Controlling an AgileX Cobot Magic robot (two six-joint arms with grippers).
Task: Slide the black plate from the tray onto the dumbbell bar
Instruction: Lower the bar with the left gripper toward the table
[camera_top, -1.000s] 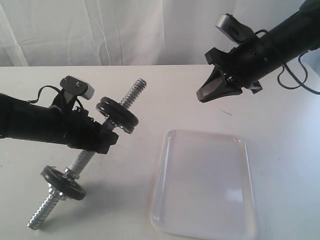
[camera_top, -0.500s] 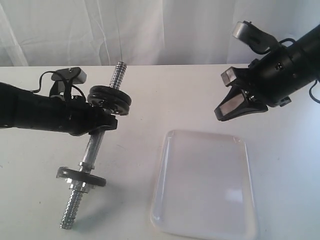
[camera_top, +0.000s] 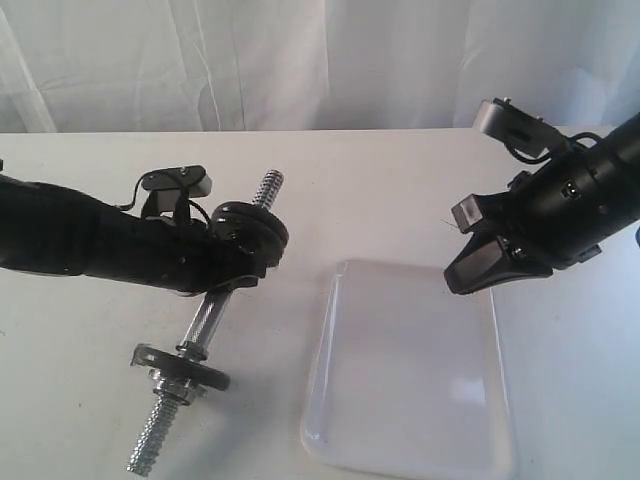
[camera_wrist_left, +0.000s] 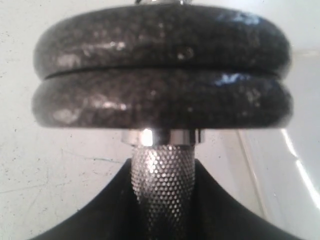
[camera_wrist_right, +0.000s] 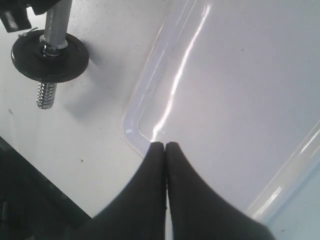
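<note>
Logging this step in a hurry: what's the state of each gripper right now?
Left gripper: closed on the dumbbell bar, at its knurled middle.
Right gripper: closed, holding nothing.

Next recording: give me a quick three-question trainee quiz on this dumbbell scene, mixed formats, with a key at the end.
1. True or false: the tray has nothing lying in it.
2. Where does the left pincer grip the dumbbell bar? A) the knurled middle B) the lower threaded end C) a plate's rim
3. Fill in: the left wrist view shows ___ black plates stacked on the bar just beyond the grip.

Key: 1 true; 2 A; 3 two.
</note>
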